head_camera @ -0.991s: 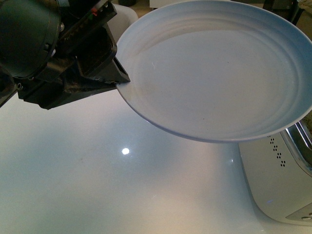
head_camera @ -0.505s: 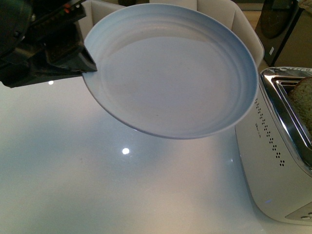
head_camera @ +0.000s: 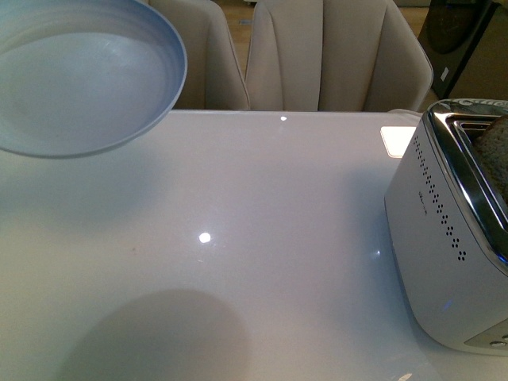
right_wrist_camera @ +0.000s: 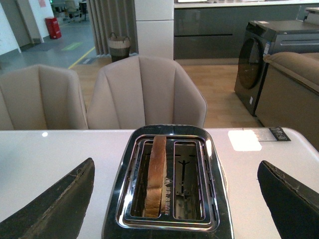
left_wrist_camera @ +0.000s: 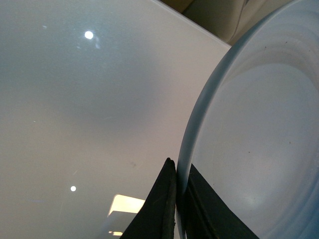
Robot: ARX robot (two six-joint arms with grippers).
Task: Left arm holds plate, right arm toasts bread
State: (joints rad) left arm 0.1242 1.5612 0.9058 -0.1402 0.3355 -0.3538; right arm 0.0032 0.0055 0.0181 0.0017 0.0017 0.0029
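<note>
The pale bluish-white plate (head_camera: 75, 75) hangs in the air at the upper left of the front view, above the white table (head_camera: 262, 238). My left gripper (left_wrist_camera: 178, 172) is shut on the plate's rim (left_wrist_camera: 192, 134), one black jaw on each side; the arm itself is out of the front view. The bread (right_wrist_camera: 156, 174), a tan slice with a brown crust, stands upright in one slot of the toaster (right_wrist_camera: 169, 219). Its top pokes out at the right edge of the front view as the bread (head_camera: 494, 155). My right gripper (right_wrist_camera: 174, 199) is open, its fingers wide either side of the toaster.
The white and chrome toaster (head_camera: 444, 254) stands at the table's right side; its second slot (right_wrist_camera: 189, 181) is empty. Beige chairs (head_camera: 317, 55) line the far edge of the table. A bright rectangular patch (head_camera: 397, 140) lies on the table near the toaster.
The plate has swung left and upward out of the middle of the front view, taking the left gripper out of frame. More of the table and chairs has come into sight.
</note>
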